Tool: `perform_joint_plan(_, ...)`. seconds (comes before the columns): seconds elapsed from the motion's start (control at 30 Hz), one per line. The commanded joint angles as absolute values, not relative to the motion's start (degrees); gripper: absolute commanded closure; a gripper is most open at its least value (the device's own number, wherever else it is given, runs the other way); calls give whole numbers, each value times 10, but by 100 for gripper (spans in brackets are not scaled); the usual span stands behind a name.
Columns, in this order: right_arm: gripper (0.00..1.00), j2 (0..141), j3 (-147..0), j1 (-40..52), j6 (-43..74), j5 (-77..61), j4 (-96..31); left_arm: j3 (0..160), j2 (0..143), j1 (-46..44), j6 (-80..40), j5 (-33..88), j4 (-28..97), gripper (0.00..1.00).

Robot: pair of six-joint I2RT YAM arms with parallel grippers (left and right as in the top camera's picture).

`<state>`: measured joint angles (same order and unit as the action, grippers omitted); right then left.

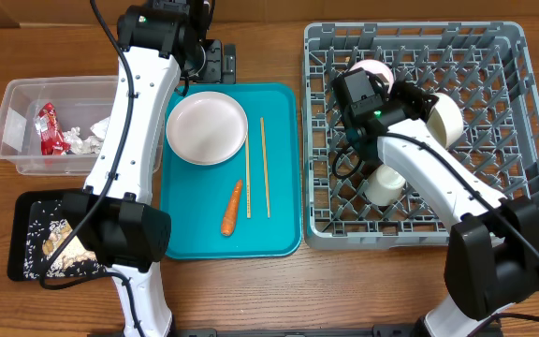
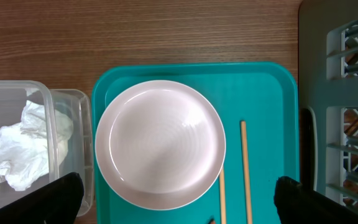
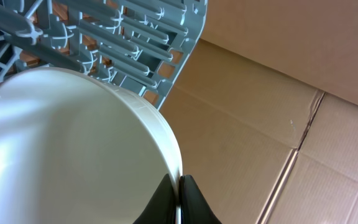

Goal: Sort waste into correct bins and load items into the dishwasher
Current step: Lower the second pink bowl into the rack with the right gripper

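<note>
Right claw (image 3: 180, 198): closed on the thin rim of a bowl (image 3: 73, 155).
Bowl: held on its side inside the rack (image 3: 135, 37), among the pegs.
Left claw (image 2: 182, 198): spread wide and empty, hung over the plate (image 2: 159, 143) on the tray (image 2: 260, 93).
Step judged: the bowl is to be seated in the rack.
Done well: the bowl should be lowered between pegs until it is propped. Only then should it be released and the claw drawn straight back, so that nothing is tipped.

White bowl (image 1: 444, 117) stands tilted inside the grey dish rack (image 1: 522, 187).
</note>
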<state>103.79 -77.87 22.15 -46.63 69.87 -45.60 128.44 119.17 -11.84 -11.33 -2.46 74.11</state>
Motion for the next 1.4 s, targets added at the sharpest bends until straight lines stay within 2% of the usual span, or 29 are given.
perform_joint_plan(0.0,96,1039,-776,232,-415,662,-460,1295,1199,-116,-98,-35,741,0)
perform_joint_plan(0.2,96,1039,-776,232,-342,632,-478,1295,1199,-116,-98,-35,741,0)
perform_joint_plan(0.37,96,1039,-776,247,-329,629,-479,1295,1199,-116,-98,-35,741,0)
perform_joint_plan(0.43,89,1039,-776,255,-329,629,-481,1295,1199,-116,-98,-35,741,0)
perform_joint_plan(0.47,80,1039,-776,258,-329,629,-481,1295,1199,-116,-98,-35,741,0)
perform_joint_plan(0.5,76,1039,-776,262,-329,629,-481,1295,1199,-116,-98,-35,741,0)
perform_joint_plan(0.87,49,1039,-776,289,-296,607,-481,1295,1199,-116,-98,-35,741,0)
perform_joint_plan(1.07,42,1035,-777,306,-233,535,-481,1295,1199,-116,-98,-35,741,0)
perform_joint_plan(1.37,42,958,-813,276,-76,346,-498,1295,1199,-116,-98,-35,741,0)
